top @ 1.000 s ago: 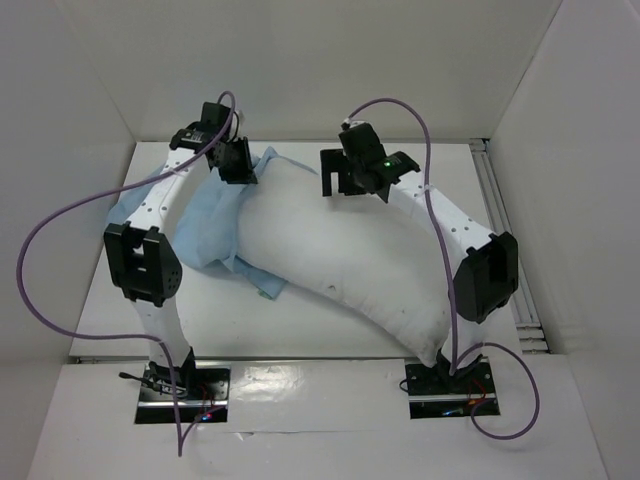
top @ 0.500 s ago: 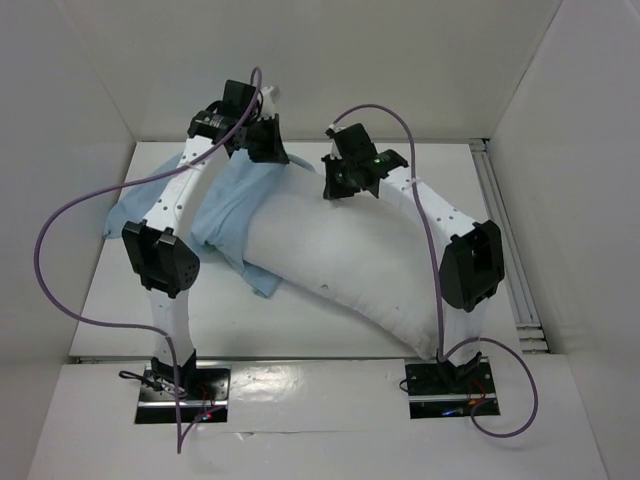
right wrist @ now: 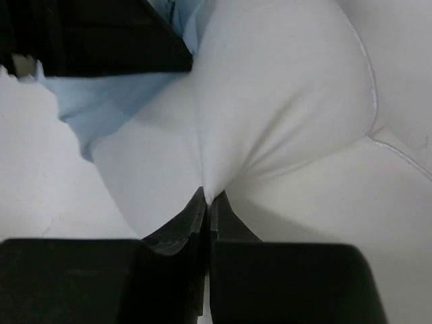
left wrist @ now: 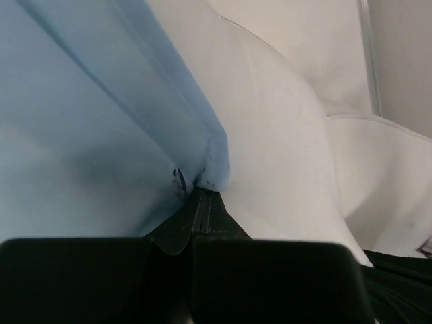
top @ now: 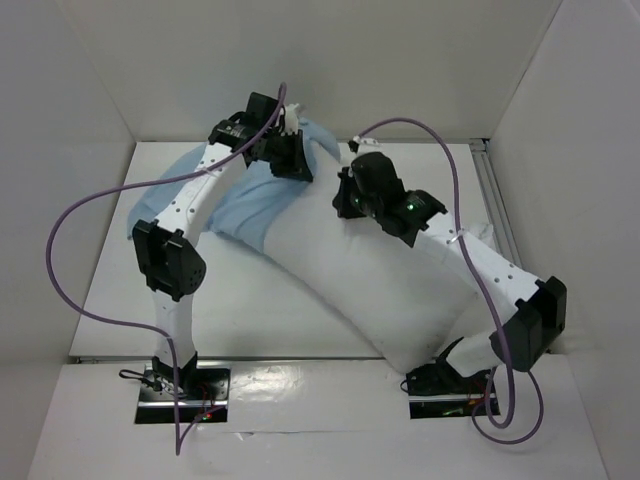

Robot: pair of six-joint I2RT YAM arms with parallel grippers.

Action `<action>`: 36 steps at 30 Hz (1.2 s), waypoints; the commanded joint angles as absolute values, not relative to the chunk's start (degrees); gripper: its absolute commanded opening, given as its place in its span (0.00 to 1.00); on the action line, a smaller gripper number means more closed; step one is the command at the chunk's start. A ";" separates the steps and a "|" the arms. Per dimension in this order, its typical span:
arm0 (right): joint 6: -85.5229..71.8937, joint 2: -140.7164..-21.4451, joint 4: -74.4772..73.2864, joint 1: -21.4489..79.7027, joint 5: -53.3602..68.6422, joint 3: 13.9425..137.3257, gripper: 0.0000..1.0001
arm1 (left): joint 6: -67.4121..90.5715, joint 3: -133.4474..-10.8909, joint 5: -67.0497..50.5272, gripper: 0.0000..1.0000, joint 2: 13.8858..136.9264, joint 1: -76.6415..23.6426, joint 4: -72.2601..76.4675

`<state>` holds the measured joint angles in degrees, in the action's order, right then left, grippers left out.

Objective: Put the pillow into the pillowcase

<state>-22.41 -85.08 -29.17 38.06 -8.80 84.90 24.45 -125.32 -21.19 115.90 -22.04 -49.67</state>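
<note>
The white pillow [top: 380,285] lies slantwise across the table, its far end inside the light blue pillowcase [top: 235,205]. My left gripper [top: 297,165] is shut on the pillowcase's open edge, lifting the blue cloth [left wrist: 101,135] over the pillow's far end [left wrist: 283,148]. Just to its right, my right gripper [top: 345,200] is shut on a pinch of the pillow's white fabric [right wrist: 283,121]; the cloth puckers into its fingertips. The blue pillowcase edge [right wrist: 108,101] and the left gripper's black body [right wrist: 94,37] show at the top left of the right wrist view.
White walls close in the table [top: 250,310] on the left, back and right. A metal rail [top: 495,195] runs along the table's right side. Purple cables loop off both arms.
Both grippers closed, the left on the pillowcase edge and the right on the pillow. The left arm carried the blue cloth rightward over the pillow's far end; the right arm rose a little.
</note>
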 commanded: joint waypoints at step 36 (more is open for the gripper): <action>-22.41 -84.02 -19.51 47.55 -11.43 76.20 0.00 | 23.38 -137.63 9.40 0.67 125.85 -21.97 -47.46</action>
